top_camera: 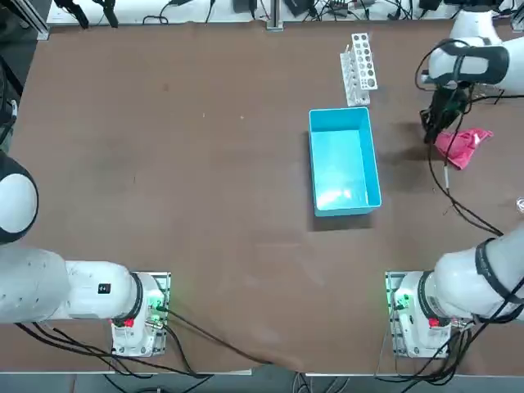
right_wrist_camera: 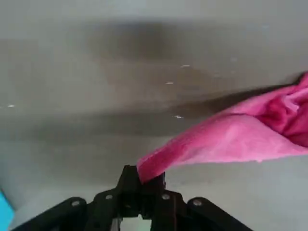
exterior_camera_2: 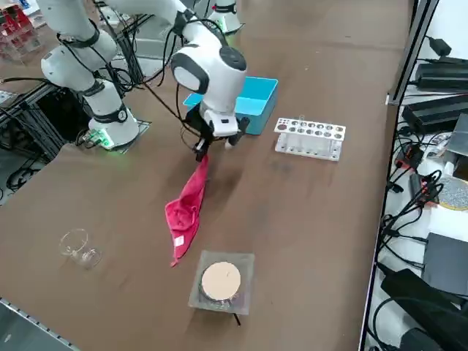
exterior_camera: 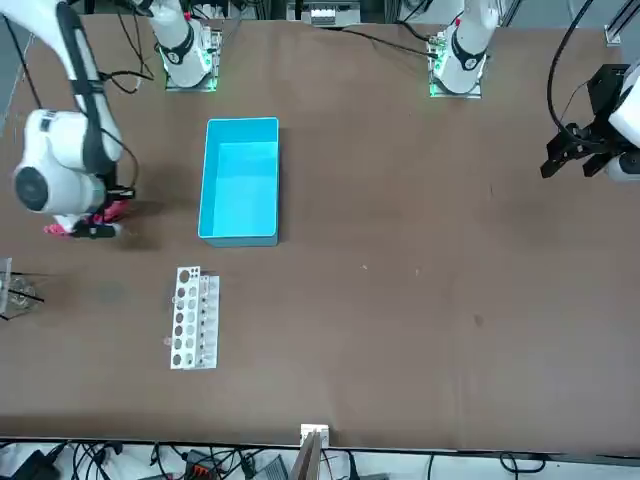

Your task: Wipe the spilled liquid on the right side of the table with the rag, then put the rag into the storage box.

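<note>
I am viewing the counter from overhead, left to right. The light-blue storage box is sitting right of centre, a white test-tube rack just beyond it. Farther right, the right end effector is pinching one corner of the pink rag, which is trailing down beside it.

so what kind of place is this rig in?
Probably a robotics lab bench with chemistry props: a white test-tube rack, a glass beaker, and power supplies and cables beside the brown table.
</note>
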